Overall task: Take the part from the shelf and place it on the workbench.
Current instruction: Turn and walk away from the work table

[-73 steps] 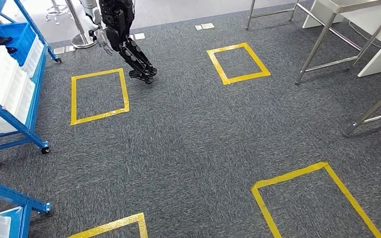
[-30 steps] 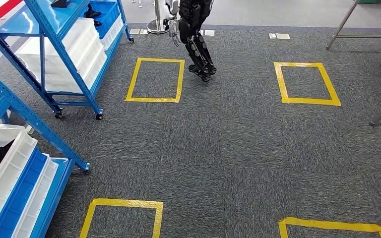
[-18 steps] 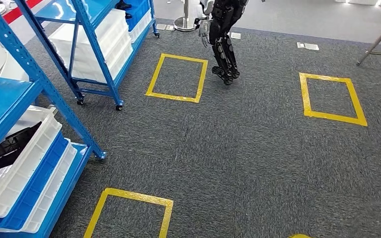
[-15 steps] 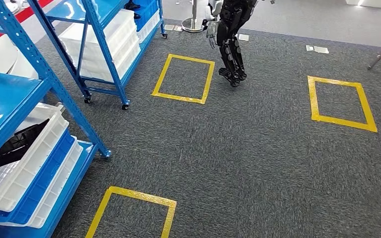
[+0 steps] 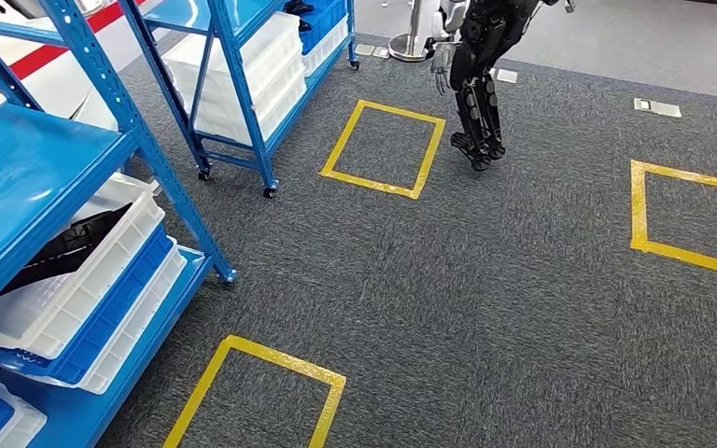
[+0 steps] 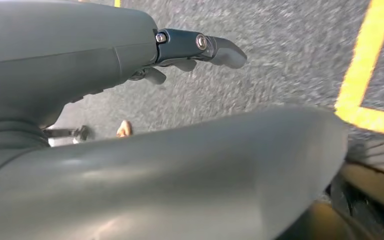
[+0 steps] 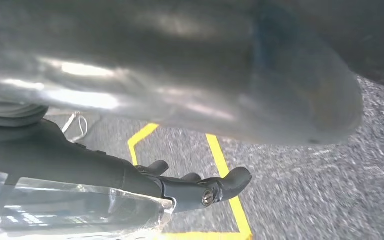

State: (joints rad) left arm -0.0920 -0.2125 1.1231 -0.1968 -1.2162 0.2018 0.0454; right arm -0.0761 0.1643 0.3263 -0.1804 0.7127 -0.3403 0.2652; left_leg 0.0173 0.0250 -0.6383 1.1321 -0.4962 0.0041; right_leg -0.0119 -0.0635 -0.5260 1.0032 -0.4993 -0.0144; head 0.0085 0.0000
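A dark flat part (image 5: 63, 248) lies tilted in a white bin (image 5: 103, 271) on the near blue shelf (image 5: 28, 177) at the left of the head view. My left hand (image 6: 130, 50) hangs over the grey carpet, its dark fingers (image 6: 207, 47) stretched out and holding nothing. My right hand (image 7: 130, 177) also hangs over the carpet near a yellow tape line, with its fingers (image 7: 225, 185) extended and nothing in them. Neither hand is close to the shelf.
A second blue wheeled shelf (image 5: 243, 75) with white bins stands farther back on the left. Another dark-legged robot (image 5: 479, 84) stands at the far side. Yellow tape squares (image 5: 383, 149) (image 5: 261, 392) (image 5: 695, 219) mark the carpet.
The whole picture has shifted: my view has turned left, bringing the near shelf and its bins further into the picture. Both shelves and the other robot now sit further right.
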